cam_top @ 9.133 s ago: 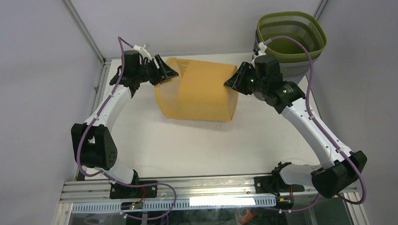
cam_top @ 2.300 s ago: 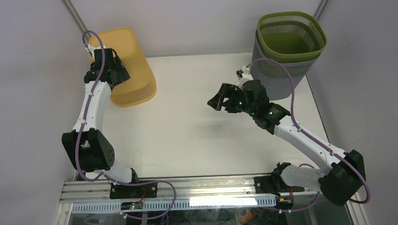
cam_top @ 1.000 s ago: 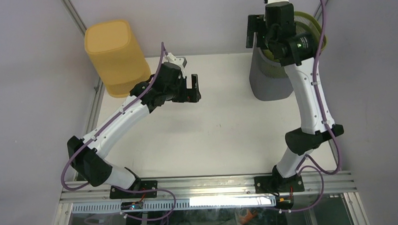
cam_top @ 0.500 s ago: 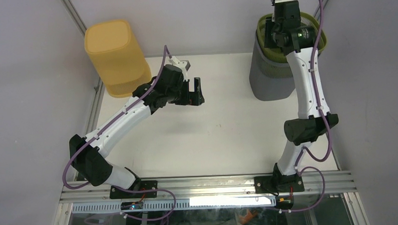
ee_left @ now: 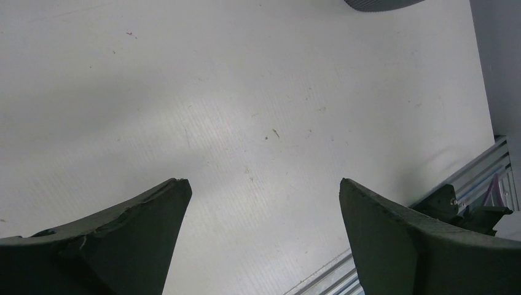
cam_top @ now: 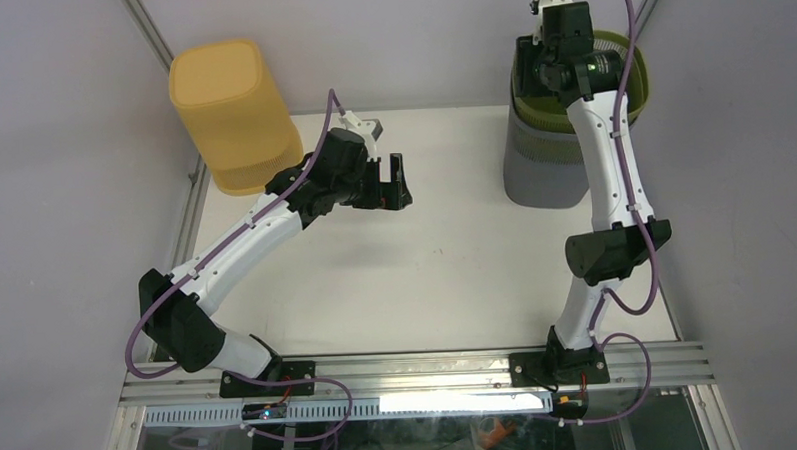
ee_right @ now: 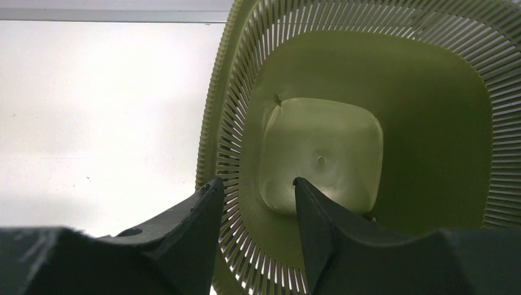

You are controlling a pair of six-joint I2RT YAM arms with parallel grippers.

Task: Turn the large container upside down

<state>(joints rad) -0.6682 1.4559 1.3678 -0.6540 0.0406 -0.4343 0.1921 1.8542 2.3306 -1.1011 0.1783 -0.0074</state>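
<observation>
Your right gripper (ee_right: pixel 253 182) has its jaws about half open across the slatted wall of a green basket (ee_right: pixel 368 80). One finger is outside the rim and the other is inside the bowl, but the jaws have not yet closed on the basket's left rim. The green basket sits nested in the mouth of a grey container (cam_top: pixel 543 175), which stands at the far right corner of the table (cam_top: pixel 456 273). The right arm rises steeply from its base at the near edge, with the wrist bent down over the basket. Your left gripper (cam_top: pixel 401 183) has its jaws spread wide with nothing between them. It hangs above bare table surface toward the far middle, with its fingers pointing to the right. The large yellow container (cam_top: pixel 228 101) stands at the far left corner of the table. Its closed base faces up and its open mouth faces down. It is near the left arm's forearm but apart from the left gripper, and neither gripper touches it.
</observation>
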